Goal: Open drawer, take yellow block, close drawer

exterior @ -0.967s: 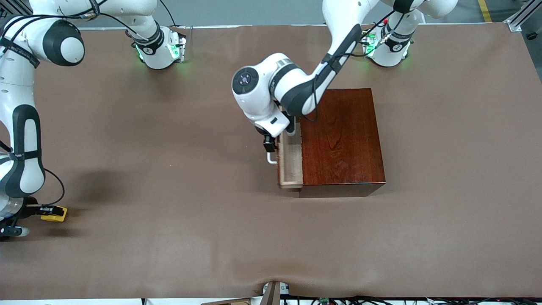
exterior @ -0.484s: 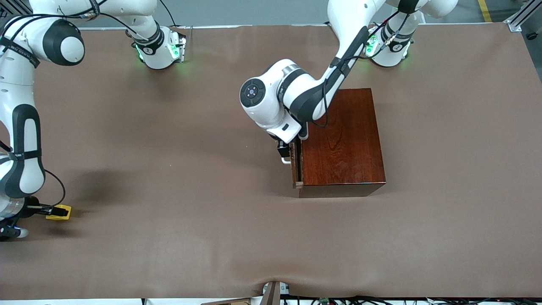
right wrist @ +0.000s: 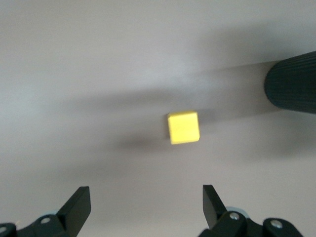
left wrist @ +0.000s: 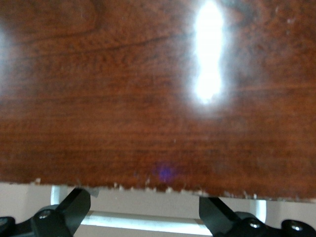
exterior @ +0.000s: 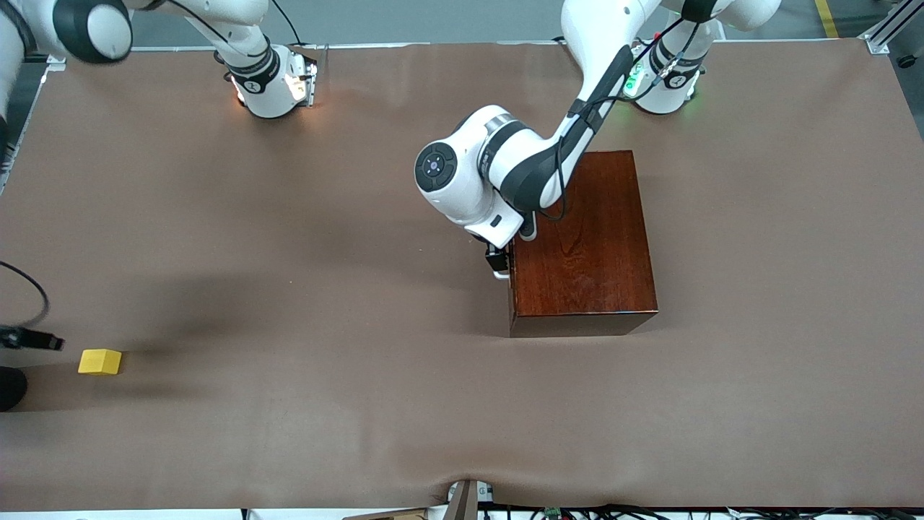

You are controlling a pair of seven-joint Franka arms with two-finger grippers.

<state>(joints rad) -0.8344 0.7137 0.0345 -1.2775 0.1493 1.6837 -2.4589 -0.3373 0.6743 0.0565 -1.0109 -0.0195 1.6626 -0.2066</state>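
Observation:
The drawer (left wrist: 123,98) is shut flush in the dark reddish wooden box (exterior: 585,238). My left gripper (exterior: 498,261) is at the drawer's front. In the left wrist view this gripper (left wrist: 145,210) is open, its black fingers (left wrist: 74,205) set wide, with the white handle bar (left wrist: 148,222) lying between them. The yellow block (exterior: 99,361) lies free on the table at the right arm's end. In the right wrist view my right gripper (right wrist: 145,195) is open and empty, lifted above the yellow block (right wrist: 183,127). One of its fingers (exterior: 45,339) shows at the front view's edge.
Brown paper (exterior: 325,404) covers the whole table. The two arm bases (exterior: 271,83) stand along the edge farthest from the front camera. A dark ribbed cylinder (right wrist: 291,81) crosses a corner of the right wrist view.
The left gripper pushed the drawer from partly open to fully shut. The right gripper opened, let go of the yellow block on the table and rose away from it.

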